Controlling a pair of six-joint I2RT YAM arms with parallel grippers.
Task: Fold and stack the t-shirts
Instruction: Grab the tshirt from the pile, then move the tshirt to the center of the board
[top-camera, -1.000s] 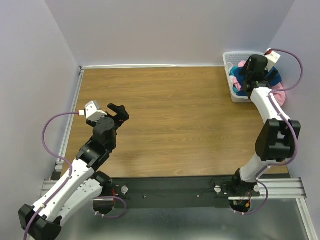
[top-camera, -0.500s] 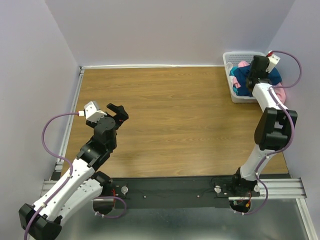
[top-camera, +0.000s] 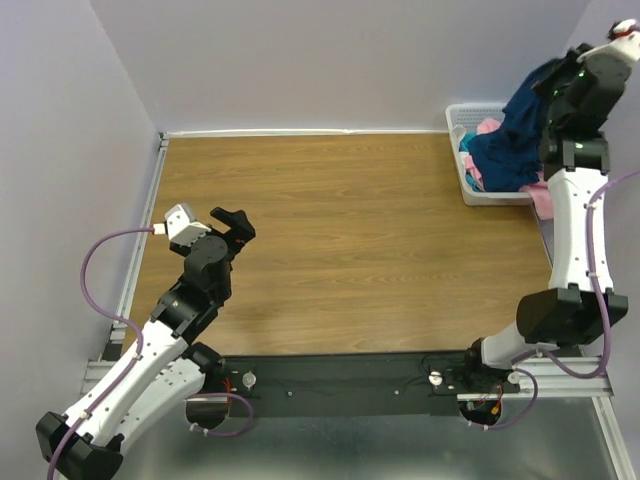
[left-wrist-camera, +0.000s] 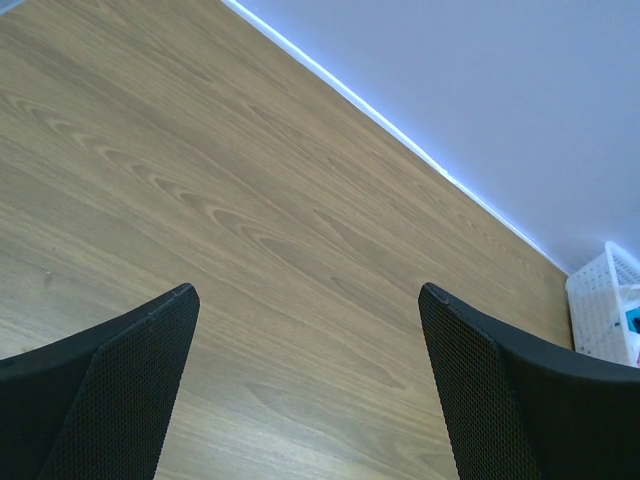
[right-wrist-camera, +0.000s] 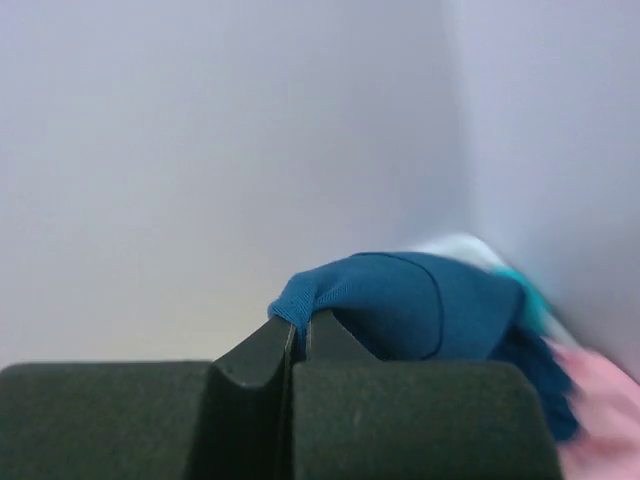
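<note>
A dark navy-teal t-shirt (top-camera: 515, 135) hangs stretched from the white basket (top-camera: 470, 115) up to my right gripper (top-camera: 556, 72), raised high at the back right corner. In the right wrist view that gripper (right-wrist-camera: 300, 325) is shut on a fold of the dark teal cloth (right-wrist-camera: 400, 305). A pink t-shirt (top-camera: 488, 127) and a brighter teal one (top-camera: 468, 159) lie in the basket under it. My left gripper (top-camera: 238, 222) hovers open over the left part of the table. In the left wrist view its fingers (left-wrist-camera: 130, 370) stand wide apart over bare wood.
The basket stands in the back right corner against the lilac walls, and pink cloth (top-camera: 541, 197) spills over its near side. The basket's corner (left-wrist-camera: 605, 315) shows at the right edge of the left wrist view. A metal rail (top-camera: 140, 235) borders the table's left side.
My right gripper shut on the dark t-shirt in the basket and rose high, drawing the cloth up. The left arm barely moved.
</note>
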